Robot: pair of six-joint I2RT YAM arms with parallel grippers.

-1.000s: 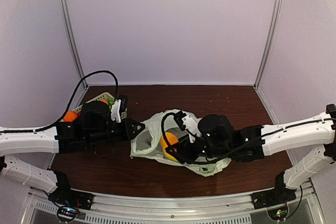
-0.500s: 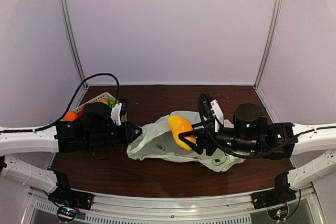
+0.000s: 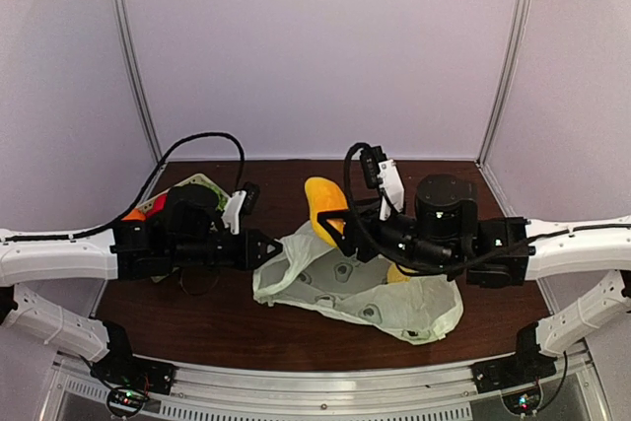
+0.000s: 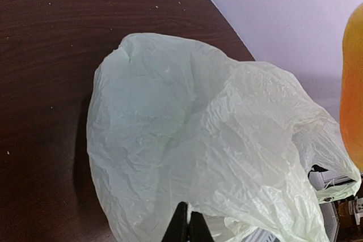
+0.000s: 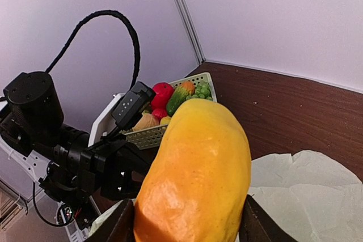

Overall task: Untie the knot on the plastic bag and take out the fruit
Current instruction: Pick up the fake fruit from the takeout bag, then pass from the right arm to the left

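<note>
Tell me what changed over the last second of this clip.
The right gripper, closed on the yellow-orange fruit, lifted it out of the bag and raised it well above the table. The bag sagged flatter and spread toward the right. The left gripper stayed shut on the bag's left edge, and the basket stayed put.

Dark brown wooden surface [image 3: 286, 334], and a crumpled pale plastic bag [image 3: 345, 288] sprawls across its middle. A slotted basket [image 5: 144, 137] sits at the far left corner.
</note>
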